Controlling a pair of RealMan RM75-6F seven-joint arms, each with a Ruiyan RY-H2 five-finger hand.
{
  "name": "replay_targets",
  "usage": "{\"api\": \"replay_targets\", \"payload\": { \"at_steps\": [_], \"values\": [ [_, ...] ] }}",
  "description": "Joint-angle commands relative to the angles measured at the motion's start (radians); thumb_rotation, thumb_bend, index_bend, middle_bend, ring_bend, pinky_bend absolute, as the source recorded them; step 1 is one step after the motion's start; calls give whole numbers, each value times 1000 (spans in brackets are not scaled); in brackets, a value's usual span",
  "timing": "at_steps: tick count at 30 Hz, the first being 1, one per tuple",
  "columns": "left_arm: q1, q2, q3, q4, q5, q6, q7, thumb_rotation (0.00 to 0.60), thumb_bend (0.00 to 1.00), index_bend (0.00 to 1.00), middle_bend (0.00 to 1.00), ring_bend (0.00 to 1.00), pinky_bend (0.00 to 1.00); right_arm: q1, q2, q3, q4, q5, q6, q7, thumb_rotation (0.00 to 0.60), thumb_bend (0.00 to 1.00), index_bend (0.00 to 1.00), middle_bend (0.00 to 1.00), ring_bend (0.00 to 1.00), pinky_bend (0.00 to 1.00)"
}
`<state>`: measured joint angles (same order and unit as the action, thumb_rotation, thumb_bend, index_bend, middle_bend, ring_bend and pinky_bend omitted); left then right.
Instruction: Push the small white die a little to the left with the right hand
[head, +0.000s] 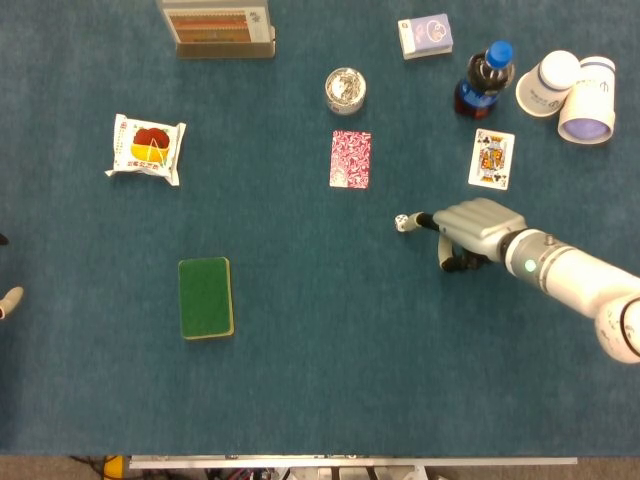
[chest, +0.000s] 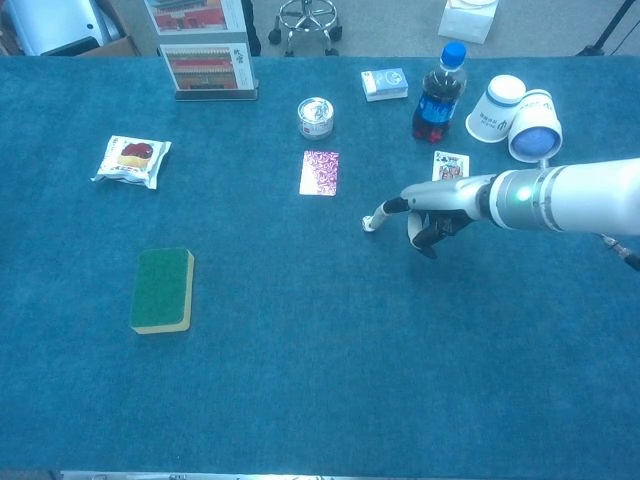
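Note:
The small white die (head: 401, 222) (chest: 369, 223) lies on the blue table, below and right of the red patterned card (head: 350, 158). My right hand (head: 472, 231) (chest: 441, 207) is just to its right, with one finger stretched out so that the tip touches the die's right side. The other fingers are curled under the palm and hold nothing. Only a pale sliver of my left hand (head: 10, 298) shows at the left edge of the head view, too little to tell how it stands.
A face-up playing card (head: 491, 158) lies just behind the right hand. Further back stand a cola bottle (head: 484, 78), two paper cups (head: 566, 92), a card box (head: 425, 36) and a small tin (head: 346, 89). A green sponge (head: 205, 297) and a snack packet (head: 147, 147) lie to the left.

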<state>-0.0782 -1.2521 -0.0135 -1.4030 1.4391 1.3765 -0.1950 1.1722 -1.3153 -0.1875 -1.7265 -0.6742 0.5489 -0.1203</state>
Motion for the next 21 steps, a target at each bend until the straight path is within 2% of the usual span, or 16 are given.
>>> {"api": "replay_targets", "payload": {
  "at_steps": [1, 13, 21],
  "values": [
    [0, 0, 0, 1, 0, -1, 0, 600, 166, 377, 369, 272, 457, -8, -6, 4, 13, -3, 7, -2, 417, 1000, 147, 1000, 1000, 1000],
    [1, -1, -1, 2, -2, -2, -2, 600, 166, 377, 375, 272, 457, -45, -9, 40, 40, -25, 28, 4, 417, 1000, 147, 1000, 1000, 1000],
    [-1, 1, -2, -3, 1, 0, 2, 600, 166, 377, 376, 272, 457, -80, 21, 67, 14, -67, 61, 9, 416, 1000, 147, 1000, 1000, 1000]
  ]
}}
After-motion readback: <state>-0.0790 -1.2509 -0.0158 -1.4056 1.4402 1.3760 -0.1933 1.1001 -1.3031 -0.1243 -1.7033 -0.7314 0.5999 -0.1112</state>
